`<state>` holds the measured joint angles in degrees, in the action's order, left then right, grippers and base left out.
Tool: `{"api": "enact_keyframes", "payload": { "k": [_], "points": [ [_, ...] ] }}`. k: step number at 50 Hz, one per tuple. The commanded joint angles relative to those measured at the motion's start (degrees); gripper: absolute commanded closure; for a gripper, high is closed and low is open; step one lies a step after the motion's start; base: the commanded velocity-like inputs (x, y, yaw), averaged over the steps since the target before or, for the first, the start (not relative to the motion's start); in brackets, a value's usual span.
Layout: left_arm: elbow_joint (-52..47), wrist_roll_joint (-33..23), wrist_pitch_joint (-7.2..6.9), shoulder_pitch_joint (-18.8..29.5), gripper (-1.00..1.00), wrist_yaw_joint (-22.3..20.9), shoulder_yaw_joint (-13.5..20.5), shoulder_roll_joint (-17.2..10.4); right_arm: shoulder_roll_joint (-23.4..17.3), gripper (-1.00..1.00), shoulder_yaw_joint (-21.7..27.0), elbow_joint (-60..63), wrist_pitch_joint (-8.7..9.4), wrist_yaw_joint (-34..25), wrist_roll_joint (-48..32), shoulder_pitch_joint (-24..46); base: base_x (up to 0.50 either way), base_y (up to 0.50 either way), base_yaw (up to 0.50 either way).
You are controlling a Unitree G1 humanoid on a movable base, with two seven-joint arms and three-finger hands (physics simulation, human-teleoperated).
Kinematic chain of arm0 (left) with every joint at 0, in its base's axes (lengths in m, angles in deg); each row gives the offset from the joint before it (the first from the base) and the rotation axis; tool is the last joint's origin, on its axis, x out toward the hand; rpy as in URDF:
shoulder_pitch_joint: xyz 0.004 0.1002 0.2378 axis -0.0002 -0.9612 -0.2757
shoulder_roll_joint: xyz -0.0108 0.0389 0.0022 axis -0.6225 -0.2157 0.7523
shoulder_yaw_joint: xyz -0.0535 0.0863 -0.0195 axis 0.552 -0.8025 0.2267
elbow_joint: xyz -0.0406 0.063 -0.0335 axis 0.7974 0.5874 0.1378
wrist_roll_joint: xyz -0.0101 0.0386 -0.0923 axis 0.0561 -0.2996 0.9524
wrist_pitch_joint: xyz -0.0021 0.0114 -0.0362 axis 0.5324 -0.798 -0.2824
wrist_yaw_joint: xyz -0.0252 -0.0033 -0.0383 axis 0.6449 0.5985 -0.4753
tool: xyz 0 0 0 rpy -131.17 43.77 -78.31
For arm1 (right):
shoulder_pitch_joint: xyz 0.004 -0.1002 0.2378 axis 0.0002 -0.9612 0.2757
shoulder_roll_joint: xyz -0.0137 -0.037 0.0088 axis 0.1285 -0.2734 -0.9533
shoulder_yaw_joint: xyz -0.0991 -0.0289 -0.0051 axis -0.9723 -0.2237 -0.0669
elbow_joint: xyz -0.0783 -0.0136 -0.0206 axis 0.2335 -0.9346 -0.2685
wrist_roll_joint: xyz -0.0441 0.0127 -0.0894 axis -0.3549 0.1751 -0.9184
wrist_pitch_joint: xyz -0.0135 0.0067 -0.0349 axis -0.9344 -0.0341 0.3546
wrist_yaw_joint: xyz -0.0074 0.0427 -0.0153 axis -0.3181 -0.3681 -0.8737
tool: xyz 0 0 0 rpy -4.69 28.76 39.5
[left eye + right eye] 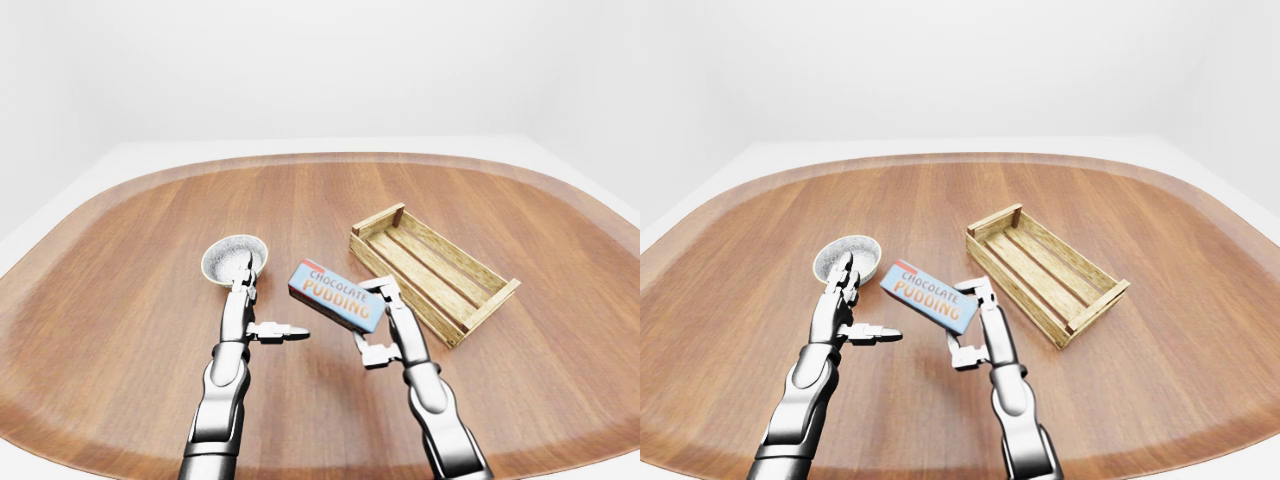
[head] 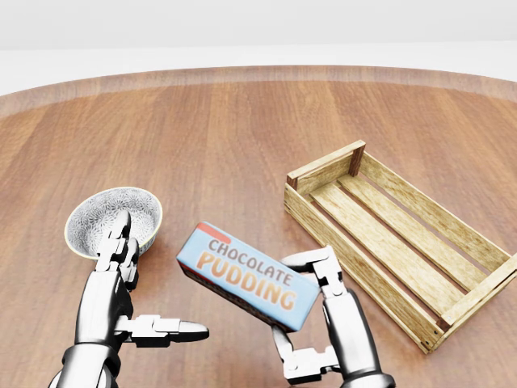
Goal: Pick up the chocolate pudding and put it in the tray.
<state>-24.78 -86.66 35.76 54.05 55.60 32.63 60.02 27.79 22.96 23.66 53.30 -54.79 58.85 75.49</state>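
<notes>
The chocolate pudding (image 2: 246, 276) is a light-blue box with orange lettering, held off the table and tilted, its left end highest. My right hand (image 2: 311, 311) is shut on its right end, one finger over the top edge and others under it. The wooden slatted tray (image 2: 396, 238) lies to the right in the head view, with nothing inside. My left hand (image 2: 141, 295) hovers open to the left of the box, fingers spread, one pointing right, not touching it.
A patterned white bowl (image 2: 101, 217) sits on the table just above my left hand. The round wooden table (image 1: 120, 250) reaches to all edges but the top, with a pale floor beyond its rim.
</notes>
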Motion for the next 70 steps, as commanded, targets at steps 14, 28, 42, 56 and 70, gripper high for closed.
{"api": "enact_keyframes", "payload": {
  "k": [14, 28, 42, 56, 70],
  "points": [
    [0.27, 0.84, 0.01, 0.07, -1.0, -0.32, 0.15, 0.08, -0.73, 1.0, 5.9, 7.91, 0.0, -2.24, 1.91, 6.74, 0.0, 0.0, 0.0],
    [-0.04, 0.93, -0.24, -0.08, -1.0, -0.26, 0.12, 0.1, -2.23, 1.0, 10.17, 1.67, 0.0, -2.0, 2.8, 13.7, 0.0, 0.0, 0.0],
    [0.61, 0.93, 0.12, 0.17, -1.0, -0.44, 0.15, 0.05, -4.71, 1.0, 13.1, -8.93, 0.0, -1.49, 5.17, 22.79, 0.0, 0.0, 0.0],
    [0.78, 0.94, 0.23, 0.16, -1.0, -0.57, 0.13, 0.06, -7.07, 1.0, 14.2, -24.77, 0.0, -0.4, 7.61, 33.86, 0.0, 0.0, 0.0],
    [0.23, 1.01, -0.32, 0.1, -1.0, -0.7, 0.17, 0.02, -9.16, 1.0, 14.67, -37.07, 0.0, 0.84, 8.43, 42.31, 0.0, 0.0, 0.0]
  ]
}}
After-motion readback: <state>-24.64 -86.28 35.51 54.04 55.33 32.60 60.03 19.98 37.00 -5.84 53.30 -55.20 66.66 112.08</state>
